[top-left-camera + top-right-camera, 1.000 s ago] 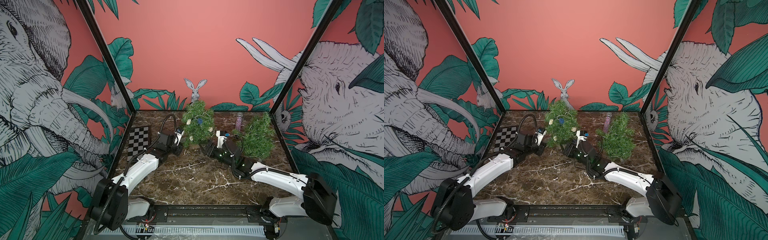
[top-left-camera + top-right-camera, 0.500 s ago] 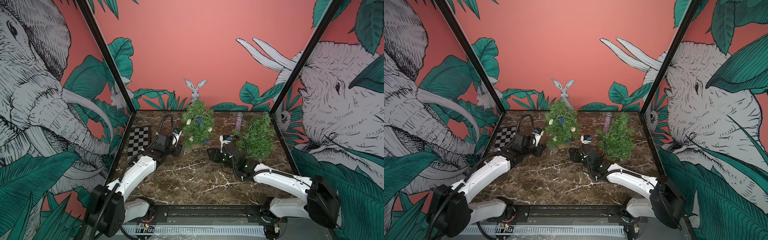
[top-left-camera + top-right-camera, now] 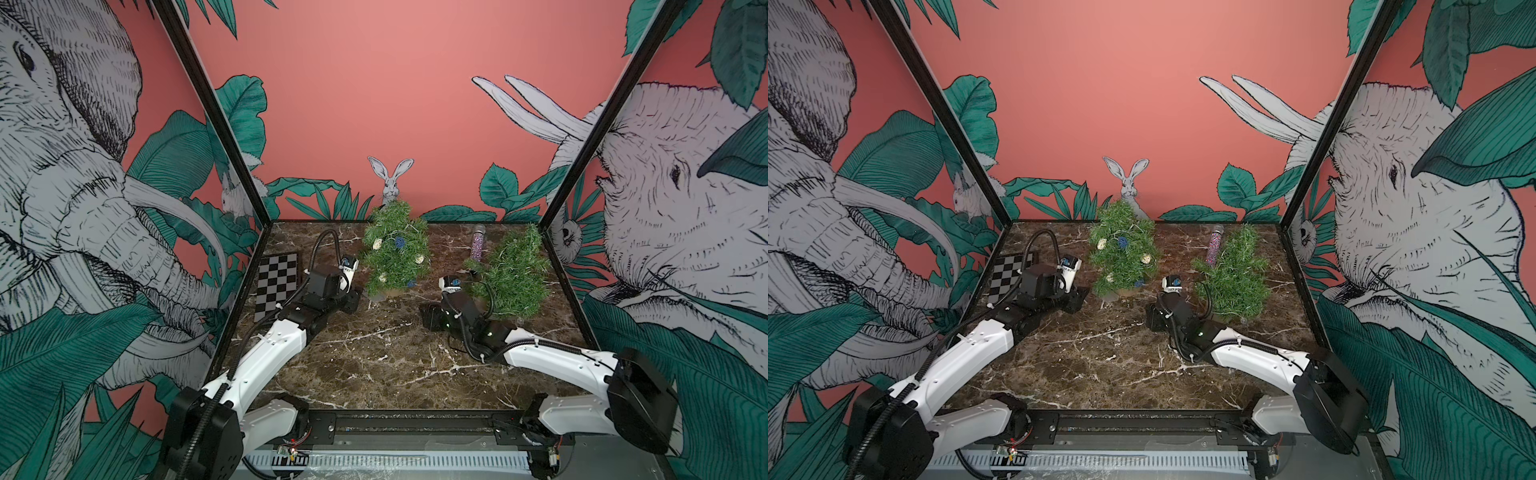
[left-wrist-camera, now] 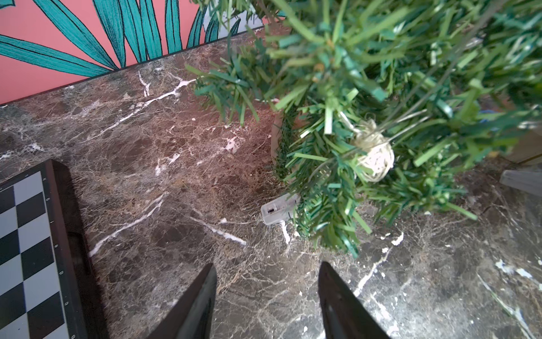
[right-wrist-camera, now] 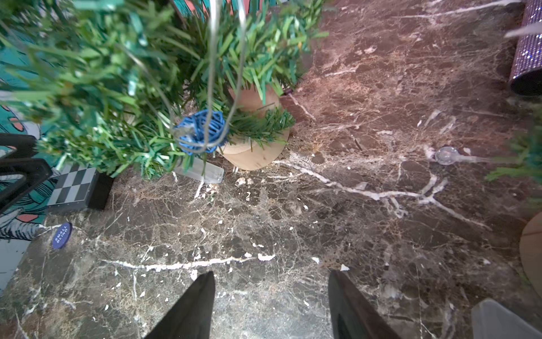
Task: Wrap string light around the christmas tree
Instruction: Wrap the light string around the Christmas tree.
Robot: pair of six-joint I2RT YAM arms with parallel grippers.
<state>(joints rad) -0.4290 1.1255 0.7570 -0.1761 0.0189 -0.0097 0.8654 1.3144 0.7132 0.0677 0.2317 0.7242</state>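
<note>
The christmas tree point(image 3: 395, 253) point(image 3: 1123, 257) stands in a wooden base point(image 5: 252, 152) at the back middle of the marble table. The string light point(image 5: 202, 132), a thin wire with blue and cream woven balls point(image 4: 374, 157), winds around it. The light's clear battery box point(image 4: 278, 210) point(image 5: 199, 173) lies on the table at the tree's foot. My left gripper point(image 4: 267, 265) point(image 3: 351, 301) is open just left of the tree, with only bare marble between its fingers. Lower down, between the two trees, my right gripper point(image 5: 271, 273) point(image 3: 430, 318) is open and also holds nothing.
A second, bare green tree point(image 3: 509, 274) stands at the right, with a purple glitter tube point(image 3: 477, 245) behind it. A checkerboard point(image 3: 277, 284) lies at the left wall. A blue chip point(image 5: 61, 235) and a clear bulb point(image 5: 445, 155) lie on the table.
Both grippers have drawn back from the tree, the right one further towards the front. The left gripper's jaws have opened wider. The tree keeps its lights.
</note>
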